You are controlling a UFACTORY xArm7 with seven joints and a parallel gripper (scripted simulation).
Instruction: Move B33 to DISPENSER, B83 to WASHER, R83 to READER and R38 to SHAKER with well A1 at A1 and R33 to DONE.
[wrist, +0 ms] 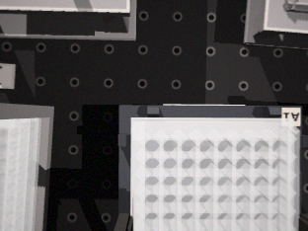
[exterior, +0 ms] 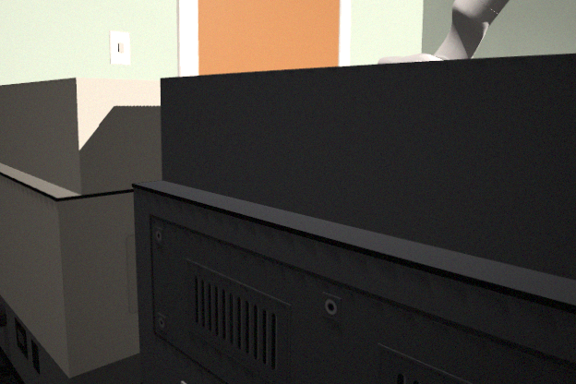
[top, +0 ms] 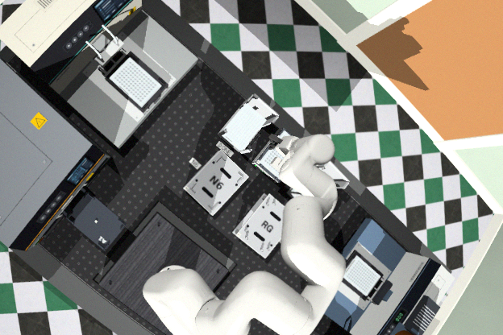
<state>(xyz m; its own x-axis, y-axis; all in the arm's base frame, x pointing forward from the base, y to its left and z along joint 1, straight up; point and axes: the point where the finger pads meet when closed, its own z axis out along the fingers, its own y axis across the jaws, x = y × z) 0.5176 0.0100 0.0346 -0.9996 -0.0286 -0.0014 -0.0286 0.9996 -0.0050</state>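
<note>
My gripper (top: 275, 155) is down over a white well plate (top: 269, 159) that sits in a dark-framed holder just right of a grey-walled rack (top: 247, 124) holding another white plate. The gripper is shut on this plate; the arm hides the fingers. In the wrist view the plate (wrist: 214, 173) fills the lower right, with an A1 mark (wrist: 291, 116) at its far right corner. I cannot read the plate's label. Another plate (top: 135, 81) sits in the beige instrument at the top left. A third plate (top: 361, 275) sits on the blue instrument at the bottom right. The dark nest (top: 98, 222) of the grey instrument on the left is empty.
Nests N6 (top: 216, 182) and RG (top: 264, 225) lie empty on the deck beside the arm. The neighbouring rack's wall (wrist: 25, 163) stands close on the left of the held plate. The exterior view shows only instrument backs and part of the arm (exterior: 484, 7).
</note>
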